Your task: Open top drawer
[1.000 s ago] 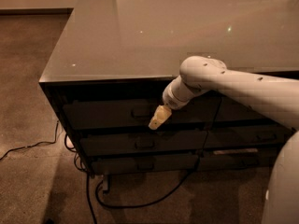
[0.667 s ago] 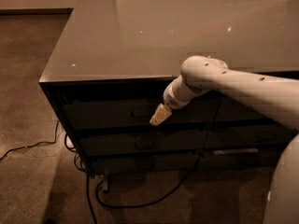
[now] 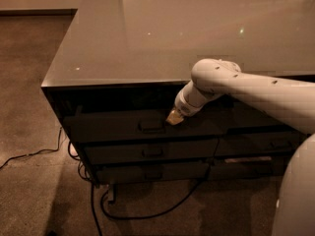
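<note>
Since the frame a second ago the gripper (image 3: pixel 173 117) has shifted a little up and to the right, while the top drawer has come out a little and the cables on the floor lie as they did. It now sits against the front of the top drawer (image 3: pixel 108 127), just to the right of the drawer's small rectangular pull (image 3: pixel 151 126), close beside it but not plainly on it. Whether the gripper is open or closed cannot be told, since its pale tip shows only as one small wedge against the dark front. The top drawer is the uppermost in the left stack, directly under the overhanging glossy countertop (image 3: pixel 147 38), and it has come out a little in the shadow there. Below it are two shallower drawers (image 3: pixel 123 154) with similar pulls, and further drawer fronts (image 3: pixel 261 141) run to the right, partly hidden behind the white arm (image 3: pixel 256 90) that reaches in from the right edge. A black cable (image 3: pixel 147 214) loops on the floor in front of the cabinet's base, and a thinner cord (image 3: pixel 29 155) trails off to the left. The robot's pale body (image 3: pixel 295 195) fills the lower right corner, cut off by the frame and covering that end of the cabinet.
</note>
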Robot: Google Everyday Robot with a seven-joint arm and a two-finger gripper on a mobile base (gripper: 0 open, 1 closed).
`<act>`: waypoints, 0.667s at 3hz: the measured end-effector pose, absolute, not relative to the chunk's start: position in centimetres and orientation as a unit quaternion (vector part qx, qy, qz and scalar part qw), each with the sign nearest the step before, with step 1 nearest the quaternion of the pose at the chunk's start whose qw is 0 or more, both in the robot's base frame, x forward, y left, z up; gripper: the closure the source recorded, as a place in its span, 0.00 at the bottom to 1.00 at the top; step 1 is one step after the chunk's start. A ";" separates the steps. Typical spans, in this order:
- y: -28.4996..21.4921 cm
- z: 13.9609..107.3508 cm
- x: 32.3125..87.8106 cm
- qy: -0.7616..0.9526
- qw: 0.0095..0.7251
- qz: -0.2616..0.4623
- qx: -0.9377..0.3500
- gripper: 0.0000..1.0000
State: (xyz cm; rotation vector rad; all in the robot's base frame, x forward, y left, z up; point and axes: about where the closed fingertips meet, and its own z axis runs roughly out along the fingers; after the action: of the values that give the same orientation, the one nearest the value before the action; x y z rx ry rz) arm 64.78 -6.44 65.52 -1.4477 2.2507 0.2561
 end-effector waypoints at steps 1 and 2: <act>-6.6 66.0 64.8 0.816 0.225 0.093 -0.525 0.96; -6.9 66.2 63.8 0.820 0.222 0.089 -0.520 1.00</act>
State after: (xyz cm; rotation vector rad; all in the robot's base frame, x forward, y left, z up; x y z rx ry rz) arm 63.84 -6.92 66.18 -1.4378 2.2644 0.2452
